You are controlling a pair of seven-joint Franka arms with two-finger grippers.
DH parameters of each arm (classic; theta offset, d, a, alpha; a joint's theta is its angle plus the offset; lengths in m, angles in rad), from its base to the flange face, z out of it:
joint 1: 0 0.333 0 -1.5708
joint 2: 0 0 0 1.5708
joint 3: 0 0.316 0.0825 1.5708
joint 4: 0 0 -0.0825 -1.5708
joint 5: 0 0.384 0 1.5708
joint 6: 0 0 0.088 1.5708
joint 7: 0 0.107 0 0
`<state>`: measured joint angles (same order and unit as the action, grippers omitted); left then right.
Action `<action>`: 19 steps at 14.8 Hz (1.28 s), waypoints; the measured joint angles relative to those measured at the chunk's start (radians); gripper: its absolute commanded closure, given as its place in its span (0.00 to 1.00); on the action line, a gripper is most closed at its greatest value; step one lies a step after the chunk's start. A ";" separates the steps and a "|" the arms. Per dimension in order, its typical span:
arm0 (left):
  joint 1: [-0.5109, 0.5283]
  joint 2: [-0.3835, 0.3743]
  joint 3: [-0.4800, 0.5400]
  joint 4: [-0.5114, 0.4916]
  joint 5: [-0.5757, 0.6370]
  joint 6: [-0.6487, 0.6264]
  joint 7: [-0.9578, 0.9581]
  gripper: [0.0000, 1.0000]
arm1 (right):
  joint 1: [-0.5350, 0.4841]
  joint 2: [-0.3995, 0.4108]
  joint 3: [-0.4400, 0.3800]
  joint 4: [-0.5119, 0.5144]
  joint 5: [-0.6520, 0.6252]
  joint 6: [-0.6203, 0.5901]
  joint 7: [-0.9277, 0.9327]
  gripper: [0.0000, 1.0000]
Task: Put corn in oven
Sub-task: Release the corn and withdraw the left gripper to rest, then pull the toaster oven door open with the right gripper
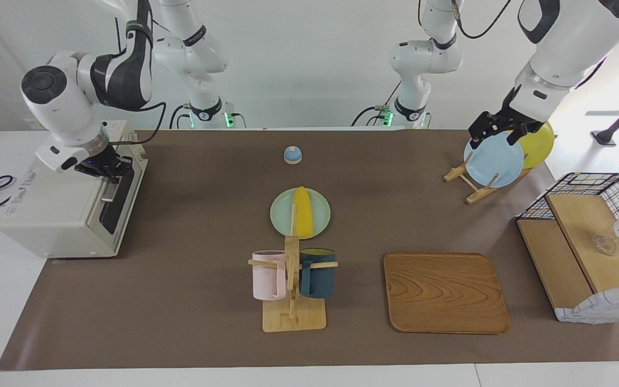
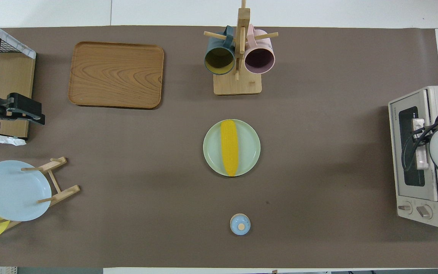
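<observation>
Corn lies untouched on my pale green plate mid-table, nearer the robots than the mug rack, well apart from the oven at the right arm's end. My right gripper is down at the oven's door handle; I cannot tell whether it grasps the bar. The door looks shut, so opening it is, I judge, the step in hand. My left gripper hangs raised near the blue plate in its stand, fingers spread and empty, waiting. Risks as I see them: the fingers slipping off the bar, or the pull dragging the light oven across the mat.
</observation>
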<state>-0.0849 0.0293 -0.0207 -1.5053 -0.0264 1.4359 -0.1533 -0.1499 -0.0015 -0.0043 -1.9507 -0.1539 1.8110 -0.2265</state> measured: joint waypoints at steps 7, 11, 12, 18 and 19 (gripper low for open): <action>0.000 -0.014 -0.001 -0.033 0.000 -0.002 0.003 0.00 | 0.048 -0.006 0.012 -0.063 0.080 0.056 0.041 1.00; 0.000 -0.017 -0.001 -0.010 0.000 0.026 0.003 0.00 | 0.082 -0.005 0.018 -0.135 0.122 0.149 0.072 1.00; 0.000 -0.014 -0.001 0.004 0.001 0.037 0.003 0.00 | 0.091 -0.003 0.021 -0.157 0.126 0.180 0.085 1.00; 0.003 -0.016 -0.001 0.048 0.002 -0.061 0.003 0.00 | 0.133 0.028 0.022 -0.245 0.150 0.302 0.142 1.00; 0.007 -0.018 -0.001 0.047 0.002 -0.073 0.003 0.00 | 0.134 0.028 0.022 -0.257 0.156 0.314 0.142 1.00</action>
<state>-0.0784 0.0117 -0.0217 -1.4581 -0.0247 1.3634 -0.1503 -0.0157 0.0266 0.0175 -2.2077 0.0018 2.1250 -0.0849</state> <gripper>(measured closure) 0.000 0.991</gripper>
